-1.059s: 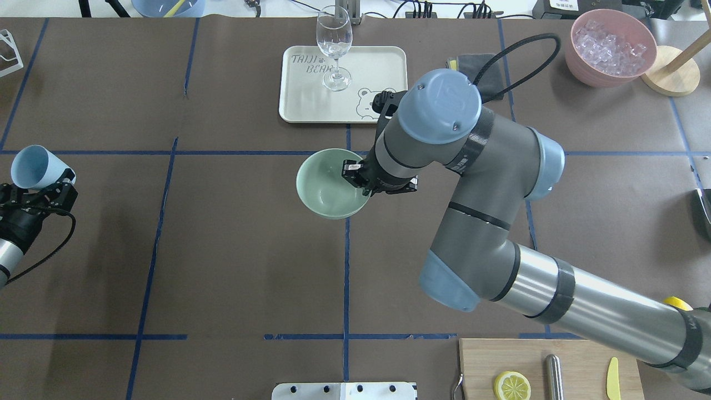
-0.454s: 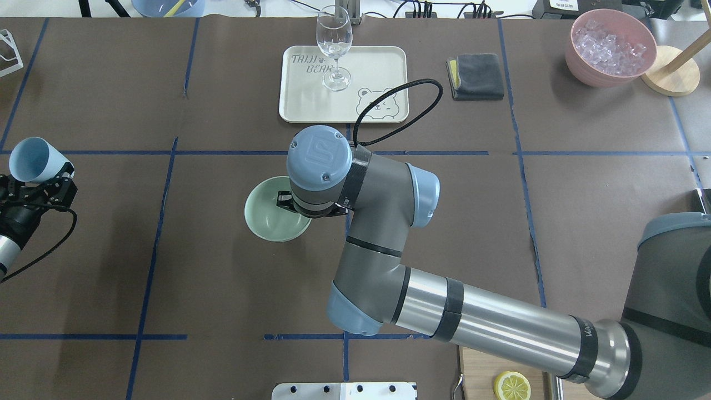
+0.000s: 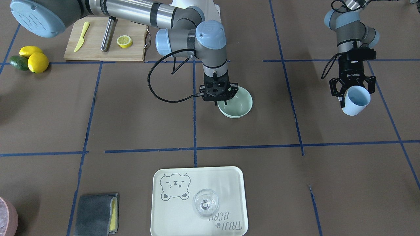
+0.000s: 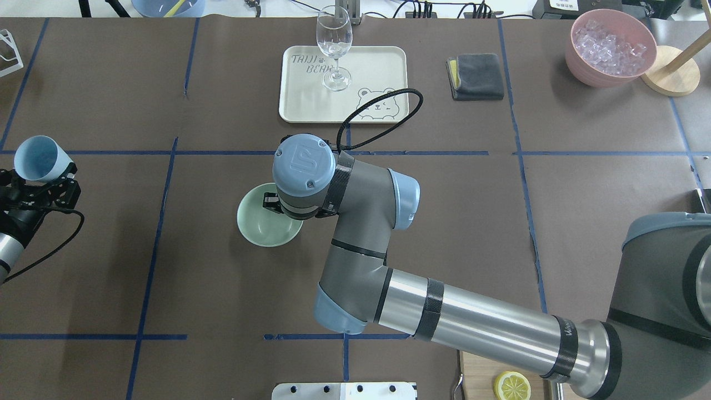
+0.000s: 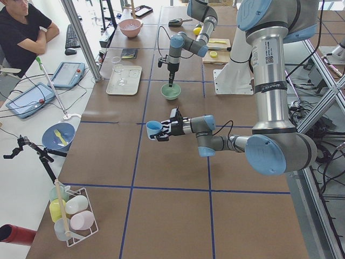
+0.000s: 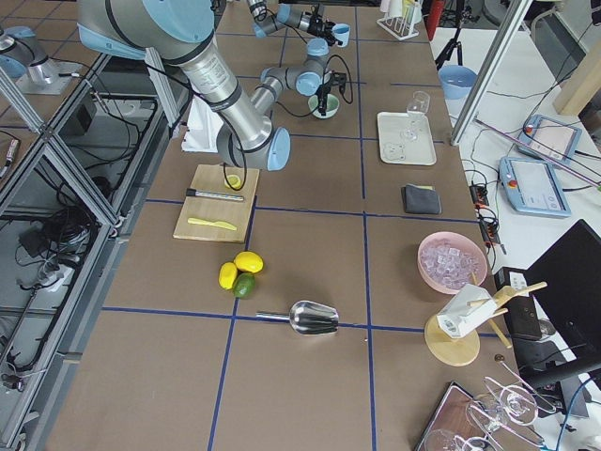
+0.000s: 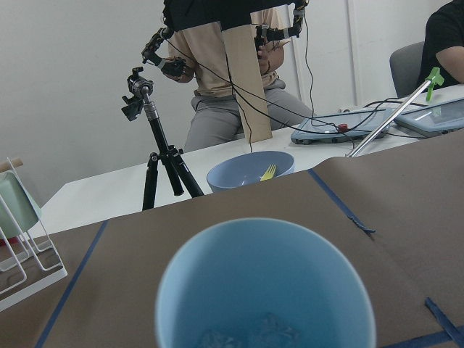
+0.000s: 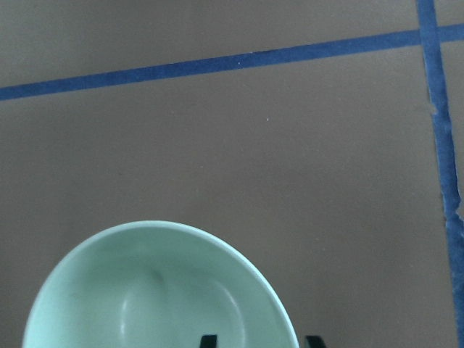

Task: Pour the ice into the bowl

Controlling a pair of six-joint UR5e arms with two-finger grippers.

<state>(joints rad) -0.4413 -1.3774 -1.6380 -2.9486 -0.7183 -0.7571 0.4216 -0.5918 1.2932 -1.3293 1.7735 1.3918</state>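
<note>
The pale mint-green bowl [image 4: 258, 225] is left of the table's middle and looks empty in the right wrist view [image 8: 152, 290]. My right gripper [image 3: 220, 102] is opening at its rim, one finger inside and one outside. The bowl rests on the table. My left gripper [image 4: 39, 183] is shut on a light blue cup [image 4: 36, 160] at the far left, held above the table and tilted. A few clear ice cubes [image 7: 246, 337] lie in the bottom of the cup [image 7: 264, 283].
A white tray [image 4: 377, 66] with a wine glass [image 4: 334, 47] stands at the back middle, with a grey cloth [image 4: 477, 76] to its right. A pink container [image 4: 610, 47] of crushed ice is at the back right. A cutting board [image 3: 105, 39] with a lemon half lies near the robot.
My right arm has carried the bowl to the left and nearer the robot. The left gripper with the cup has shifted only slightly.
</note>
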